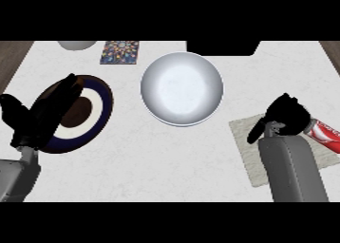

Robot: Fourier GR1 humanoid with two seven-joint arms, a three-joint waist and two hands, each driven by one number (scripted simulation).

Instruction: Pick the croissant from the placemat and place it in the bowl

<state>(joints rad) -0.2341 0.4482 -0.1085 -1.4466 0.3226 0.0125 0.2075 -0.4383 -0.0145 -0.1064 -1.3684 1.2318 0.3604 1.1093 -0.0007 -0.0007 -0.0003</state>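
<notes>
Black right hand (pixel 286 115) curled over pale woven placemat (pixel 251 130).

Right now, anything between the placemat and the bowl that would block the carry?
Nothing visible. Bare counter lies between the placemat and the bowl. The soda can lies on the mat's far right, away from that path. The right hand is curled over the mat, hiding the croissant.
</notes>
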